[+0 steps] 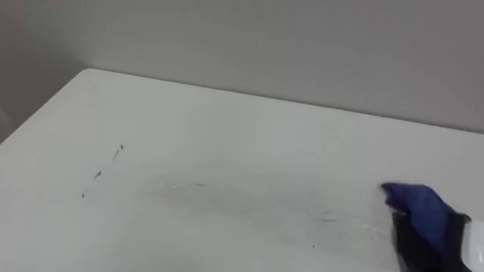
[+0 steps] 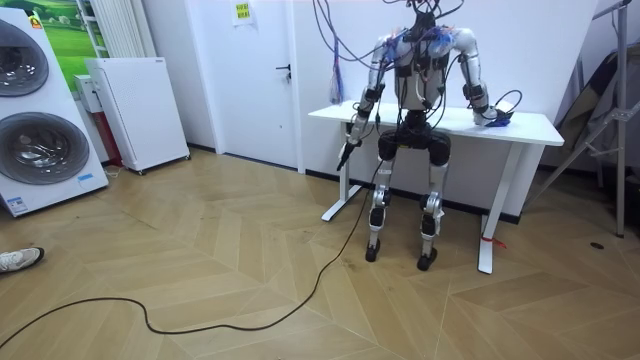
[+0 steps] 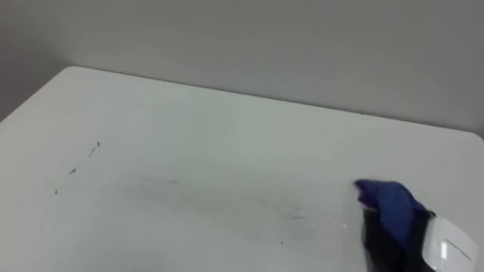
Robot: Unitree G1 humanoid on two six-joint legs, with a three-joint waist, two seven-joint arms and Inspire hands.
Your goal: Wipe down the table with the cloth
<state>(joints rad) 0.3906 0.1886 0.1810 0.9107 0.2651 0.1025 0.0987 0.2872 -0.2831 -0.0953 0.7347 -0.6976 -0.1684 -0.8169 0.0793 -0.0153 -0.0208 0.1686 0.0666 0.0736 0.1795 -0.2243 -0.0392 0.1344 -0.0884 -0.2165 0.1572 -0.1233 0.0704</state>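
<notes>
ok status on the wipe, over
right hand at near right of white table, blue cloth draped over it. left hand hanging by its side. dark marks far left not yet wiped, faint marks between.

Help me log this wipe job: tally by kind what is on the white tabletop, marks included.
Blue cloth, at the right hand: 1
Groups of dark marks: 2 (one on the left side of the table, fainter ones near the cloth)
Total: 3
</notes>
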